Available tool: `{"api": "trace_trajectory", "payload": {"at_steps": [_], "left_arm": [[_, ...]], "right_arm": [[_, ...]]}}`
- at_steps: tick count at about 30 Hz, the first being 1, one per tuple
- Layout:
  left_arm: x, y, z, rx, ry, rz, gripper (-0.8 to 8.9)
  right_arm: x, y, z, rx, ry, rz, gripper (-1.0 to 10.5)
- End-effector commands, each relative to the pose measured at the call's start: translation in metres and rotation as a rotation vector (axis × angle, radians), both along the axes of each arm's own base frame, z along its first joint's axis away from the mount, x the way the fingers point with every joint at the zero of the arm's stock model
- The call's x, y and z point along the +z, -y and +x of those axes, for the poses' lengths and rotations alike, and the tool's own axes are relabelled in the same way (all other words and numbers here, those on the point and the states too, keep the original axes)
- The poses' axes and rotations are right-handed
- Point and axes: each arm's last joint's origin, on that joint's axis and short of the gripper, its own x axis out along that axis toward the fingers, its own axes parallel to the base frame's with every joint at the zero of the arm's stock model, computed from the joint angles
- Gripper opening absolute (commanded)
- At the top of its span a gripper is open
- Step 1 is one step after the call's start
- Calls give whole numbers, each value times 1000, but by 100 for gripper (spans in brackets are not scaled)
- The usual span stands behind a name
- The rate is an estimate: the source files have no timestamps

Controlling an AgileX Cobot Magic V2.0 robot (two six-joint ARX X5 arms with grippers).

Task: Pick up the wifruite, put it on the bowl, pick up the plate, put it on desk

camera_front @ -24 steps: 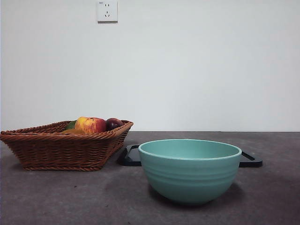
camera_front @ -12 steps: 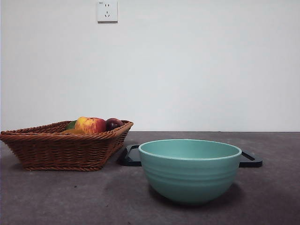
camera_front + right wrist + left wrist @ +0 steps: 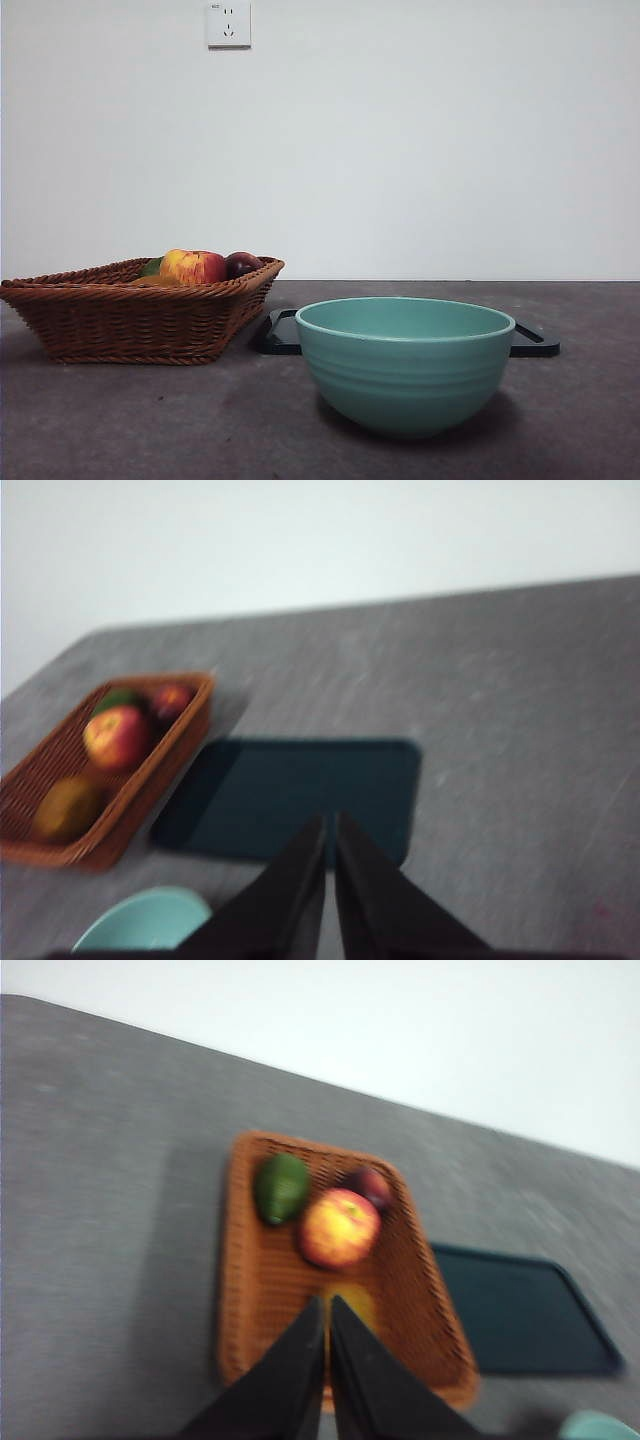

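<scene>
Both the left claw [image 3: 327, 1305] and right claw [image 3: 330, 822] hang closed and empty above the desk [image 3: 150, 420], the wifruite [image 3: 66, 808] lying in the basket [image 3: 120, 320].

No readable text in any view. Only candidate: wall socket [image 3: 228, 23] in the front view, w/ a tiny dark mark at its top-left corner, too small to read. Basket [image 3: 130, 320], bowl [image 3: 405, 365] and tray [image 3: 530, 342]: no labels, brands or nos. visible. Both wrist views are blurred, nothing legible there.
</scene>
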Motion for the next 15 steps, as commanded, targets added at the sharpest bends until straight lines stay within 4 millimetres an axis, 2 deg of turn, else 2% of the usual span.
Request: {"api": "trace_trajectory", "payload": {"at_steps": [1,9,15], "left_arm": [[16,4,2,-90,13,39,10],[39,19,9,-293,-125,61,10],[45,31,7,-444,-200,70,10]], "right_arm": [[16,-1,3,64,-37,-51,9],[47,-7,16,226,-197,-81,9],[51,-14,15,366,-308,-100,9]]}}
